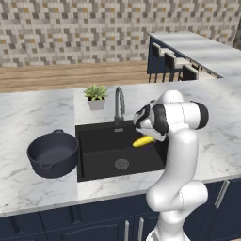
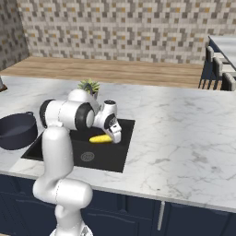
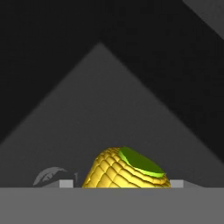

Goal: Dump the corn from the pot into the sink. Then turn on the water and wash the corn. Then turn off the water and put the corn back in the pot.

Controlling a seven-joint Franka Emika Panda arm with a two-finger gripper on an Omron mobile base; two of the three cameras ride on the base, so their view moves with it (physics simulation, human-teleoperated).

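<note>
the corn [image 1: 143, 141] sits between the jaws above the black sink [image 1: 101, 157], a short yellow cob lying roughly level, raised off the basin floor toward the sink's right rear part. in the hand view the corn [image 3: 127, 170] shows close up at the bottom, its green stub end facing the camera, with the 2 fingertips [image 3: 66, 183] flanking it on either side, so the jaws stand fairly wide and pinch the cob between them. the gripper [image 2: 109, 136] hangs from the bent white arm, which arches over the sink's front right corner; in the right base view the corn [image 2: 100, 138] pokes out to the left of the hand, over the sink [image 2: 110, 159]. the round metal drain [image 1: 122, 164] lies near the middle of the basin floor, in front of and below the cob. the pot [image 1: 52, 154] stands upright on the white marble counter [image 1: 28, 117] just beside the sink's left edge, its dark inside showing nothing in it; the same pot [image 2: 16, 130] appears at the left edge of the right base view. a curved faucet [image 1: 119, 109] rises at the sink's rear edge, and a small white plant pot [image 1: 96, 98] with green leaves stands on the counter just behind it, to its left. no water shows at the spout.
</note>
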